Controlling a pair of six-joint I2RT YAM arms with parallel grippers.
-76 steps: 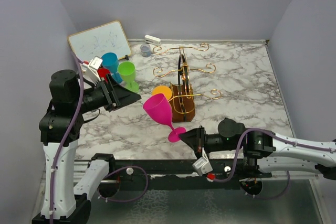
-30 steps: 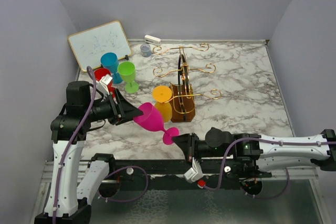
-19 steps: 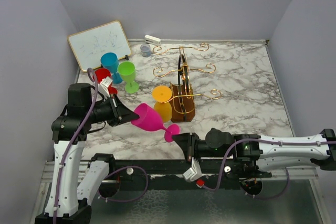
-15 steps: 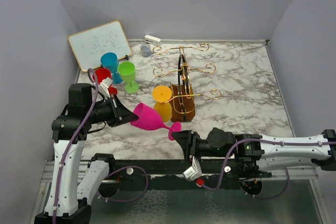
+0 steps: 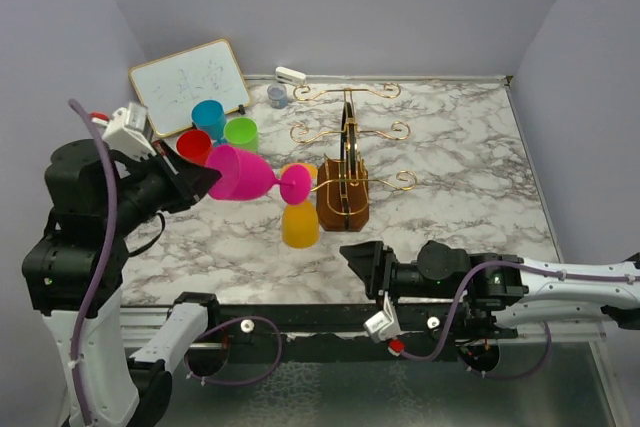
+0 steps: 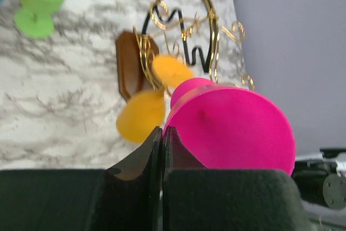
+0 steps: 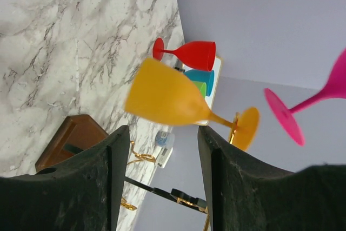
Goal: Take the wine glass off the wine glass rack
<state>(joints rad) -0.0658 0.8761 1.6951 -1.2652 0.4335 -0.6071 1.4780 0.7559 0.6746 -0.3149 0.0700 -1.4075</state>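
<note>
A pink wine glass [image 5: 240,173] lies sideways in the air left of the wine glass rack [image 5: 346,187], its foot [image 5: 296,184] pointing at the rack. My left gripper [image 5: 197,183] is shut on its rim, and in the left wrist view the left gripper [image 6: 162,131] pinches the edge of the pink bowl [image 6: 232,128]. An orange wine glass [image 5: 299,225] hangs bowl-down from a gold arm of the rack and looks blurred in the right wrist view [image 7: 162,97]. My right gripper [image 5: 357,253] stands open and empty near the table's front edge, below the rack.
Red [image 5: 194,146], blue [image 5: 209,114] and green [image 5: 241,133] glasses stand at the back left in front of a small whiteboard [image 5: 188,77]. A small grey cup [image 5: 277,96] and a white object [image 5: 291,75] sit at the back wall. Purple walls close in the marble table [image 5: 450,167].
My right gripper opened, let go of the pink glass's foot and drew back. My left arm rose and carried the pink glass up and to the back left.
</note>
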